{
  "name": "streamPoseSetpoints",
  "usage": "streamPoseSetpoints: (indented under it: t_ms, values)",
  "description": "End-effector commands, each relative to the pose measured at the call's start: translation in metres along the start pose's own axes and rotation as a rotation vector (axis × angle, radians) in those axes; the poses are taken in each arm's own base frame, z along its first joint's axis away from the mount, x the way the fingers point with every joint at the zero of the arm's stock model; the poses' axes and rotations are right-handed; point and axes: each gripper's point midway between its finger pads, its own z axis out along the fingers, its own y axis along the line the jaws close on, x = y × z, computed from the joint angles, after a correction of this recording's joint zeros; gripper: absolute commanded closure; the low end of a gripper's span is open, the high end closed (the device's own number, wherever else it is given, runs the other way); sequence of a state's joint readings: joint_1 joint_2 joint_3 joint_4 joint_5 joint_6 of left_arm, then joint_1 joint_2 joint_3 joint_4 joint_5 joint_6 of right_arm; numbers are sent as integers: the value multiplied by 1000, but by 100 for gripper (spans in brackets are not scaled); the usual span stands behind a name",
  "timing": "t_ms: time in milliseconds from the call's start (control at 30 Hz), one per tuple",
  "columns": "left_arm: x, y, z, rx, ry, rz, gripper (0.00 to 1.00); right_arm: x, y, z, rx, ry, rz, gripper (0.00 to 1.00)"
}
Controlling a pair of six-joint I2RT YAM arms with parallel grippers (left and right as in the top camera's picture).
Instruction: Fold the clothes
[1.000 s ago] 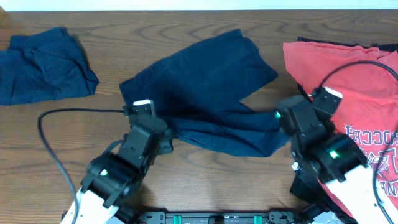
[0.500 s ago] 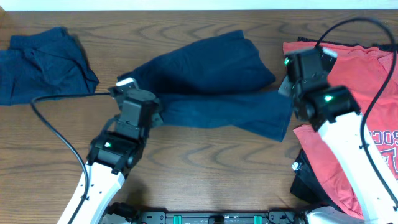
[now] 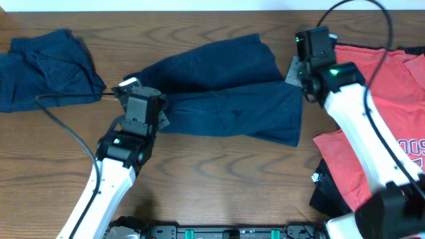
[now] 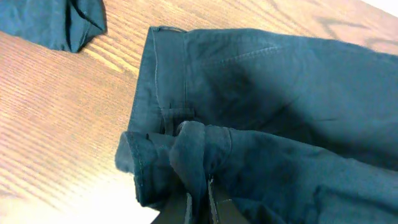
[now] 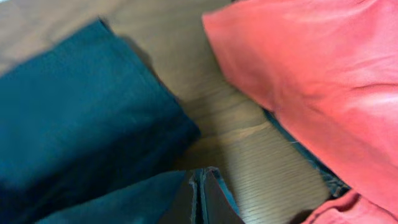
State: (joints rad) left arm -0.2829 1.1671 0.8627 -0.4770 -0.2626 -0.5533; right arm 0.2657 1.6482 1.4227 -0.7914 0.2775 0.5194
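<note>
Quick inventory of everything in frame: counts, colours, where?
navy trousers: 1, dark navy, table centre, part folded
crumpled shirt: 1, dark navy, far left
coral-red T-shirt: at least 1, white lettering, right edge
dark garment: 1, near-black, under the red, near right
table: 1, brown wood
cables: 2, black, one per arm
left gripper: 1, black, shut on navy trousers' left end
right gripper: 1, black, shut on its right end
</note>
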Motion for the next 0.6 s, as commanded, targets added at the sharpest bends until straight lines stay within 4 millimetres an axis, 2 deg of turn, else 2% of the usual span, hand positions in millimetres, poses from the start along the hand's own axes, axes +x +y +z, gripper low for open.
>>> streamPoseSetpoints:
  t_ms: [0,133,267,367,467,567]
  values:
    - [-16,4,6,-59,-54,1,94,-7,12,11,-21,7,-75,99]
    - [-24,0,13,-57,-86,-9,94,-27,17,14,-5,-35,-107,99]
    - [-44,-7,11,-33,-170,-31,94,-63,27,0,-21,-138,-129,99]
    - [-61,-2,8,-71,-252,-54,94,-80,29,-9,-37,-184,-110,99]
    - [-70,2,10,-92,-287,-76,94,-83,26,-8,-43,-185,-80,99]
    - [-70,9,19,-116,-278,-85,94,-78,26,3,-43,-157,-82,99]
